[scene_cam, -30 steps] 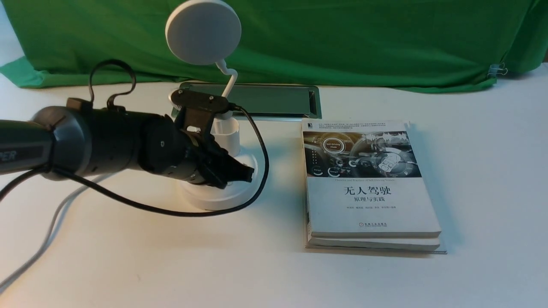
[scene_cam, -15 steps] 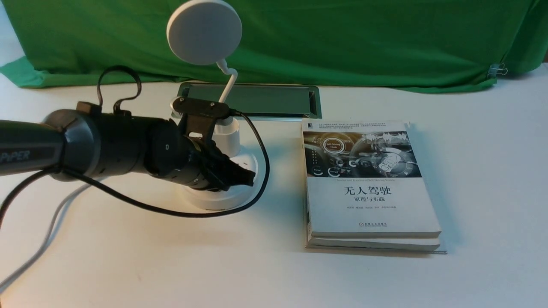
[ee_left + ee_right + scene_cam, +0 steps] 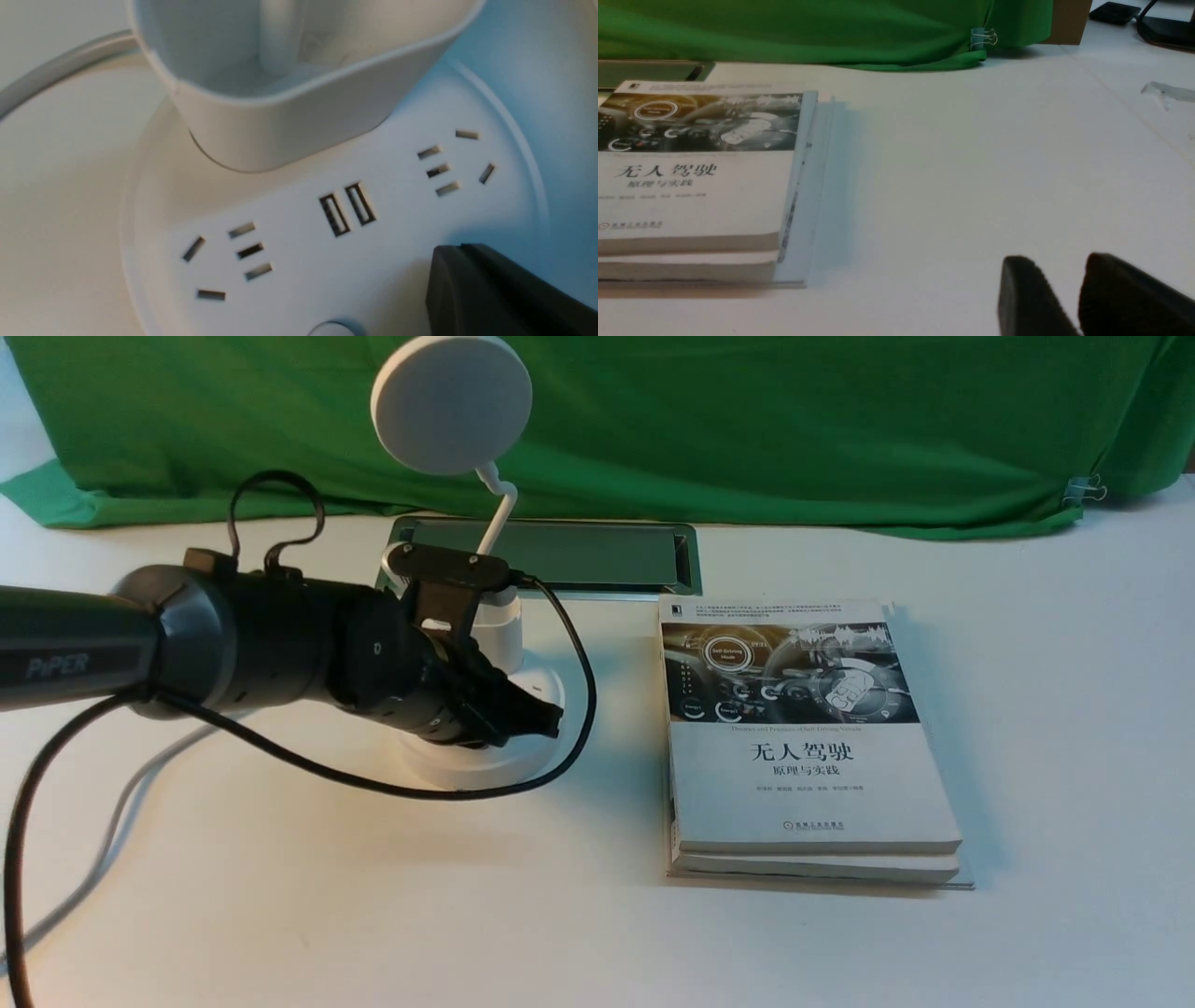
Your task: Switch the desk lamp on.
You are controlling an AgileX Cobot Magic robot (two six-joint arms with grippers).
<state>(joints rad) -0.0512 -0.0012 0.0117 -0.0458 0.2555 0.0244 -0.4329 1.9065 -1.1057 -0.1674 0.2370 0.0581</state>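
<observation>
One end effector (image 3: 451, 249), left arm, fingertips closed together with nothing between, over base of white desk lamp (image 3: 481, 761), lamp at about 10 o'clock on counter (image 3: 373, 915), books (image 3: 812, 784) at 3 o'clock from it.

White table (image 3: 597, 924), front view as clock face: desk lamp (image 3: 452, 406) upright at ten, round base (image 3: 476, 767) flat on tabletop. Grey cable (image 3: 117, 831) snaking through eight. Over at three, book stack (image 3: 814, 784), self-driving title (image 3: 803, 752) up top! Dark green tray (image 3: 597, 553) at twelve, partly behind lamp. Green cloth (image 3: 747, 429) draped along far edge, eleven to one.
</observation>
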